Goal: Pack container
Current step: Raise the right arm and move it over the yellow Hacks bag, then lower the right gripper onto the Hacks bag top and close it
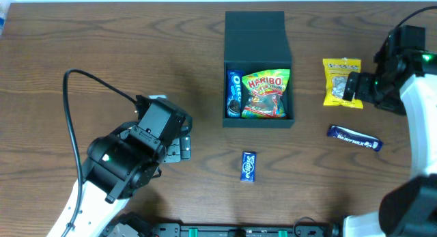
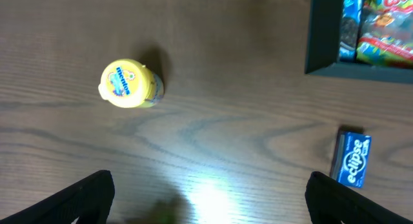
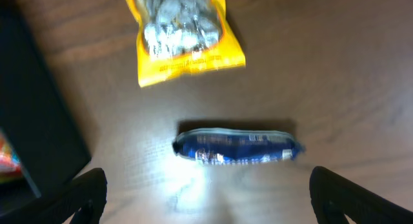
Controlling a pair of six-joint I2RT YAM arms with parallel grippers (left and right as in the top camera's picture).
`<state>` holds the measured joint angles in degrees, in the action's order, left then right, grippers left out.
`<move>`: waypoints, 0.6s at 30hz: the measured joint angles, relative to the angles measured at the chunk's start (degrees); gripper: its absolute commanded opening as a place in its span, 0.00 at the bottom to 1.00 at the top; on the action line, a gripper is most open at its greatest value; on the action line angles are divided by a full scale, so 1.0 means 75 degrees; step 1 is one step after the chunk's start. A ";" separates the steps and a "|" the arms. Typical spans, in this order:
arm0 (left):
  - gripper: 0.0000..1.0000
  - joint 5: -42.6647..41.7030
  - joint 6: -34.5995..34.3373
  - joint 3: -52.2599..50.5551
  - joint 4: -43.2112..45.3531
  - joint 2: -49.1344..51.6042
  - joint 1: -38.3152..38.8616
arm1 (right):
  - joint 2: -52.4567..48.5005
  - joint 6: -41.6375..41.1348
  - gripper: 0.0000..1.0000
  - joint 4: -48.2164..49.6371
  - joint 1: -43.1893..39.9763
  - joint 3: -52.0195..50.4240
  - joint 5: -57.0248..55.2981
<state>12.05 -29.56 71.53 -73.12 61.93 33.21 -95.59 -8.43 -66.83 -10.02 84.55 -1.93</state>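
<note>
The dark teal-black container (image 1: 258,121) stands at the back centre with its flap lid (image 1: 256,35) open. It holds a Haribo packet (image 1: 265,95) and a blue Oreo packet (image 1: 233,93). The container's corner also shows in the left wrist view (image 2: 322,50). My left gripper (image 2: 210,204) is open and empty above bare table. A yellow Mentos tub (image 2: 129,84) lies ahead of it to the left, and a blue Eclipse packet (image 2: 352,158) lies to its right. My right gripper (image 3: 213,201) is open and empty, just short of a blue chocolate bar (image 3: 237,147). A yellow snack packet (image 3: 184,37) lies beyond the bar.
In the overhead view the Eclipse packet (image 1: 248,166) lies in front of the container. The yellow packet (image 1: 341,81) and the blue bar (image 1: 354,137) lie to the container's right. The left arm (image 1: 133,155) covers the front left, and the right arm (image 1: 399,66) is at the right edge.
</note>
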 measured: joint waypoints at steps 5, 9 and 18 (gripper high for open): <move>0.95 0.0055 0.0009 0.0000 -0.0195 -0.0149 0.0000 | -0.0347 0.0114 0.99 0.0883 -0.0020 0.0000 0.0102; 0.95 0.0061 0.0009 0.0000 -0.0189 -0.0571 0.0000 | -0.0603 0.0175 0.99 0.1233 -0.0020 0.0003 0.0125; 0.95 0.0440 0.0090 0.0000 -0.0481 -0.1157 0.0000 | -0.1708 0.0289 0.99 0.2244 -0.0020 0.0003 0.0149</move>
<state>15.35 -28.88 71.53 -76.73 53.25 33.21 -108.40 -6.26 -50.00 -10.17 84.58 -0.82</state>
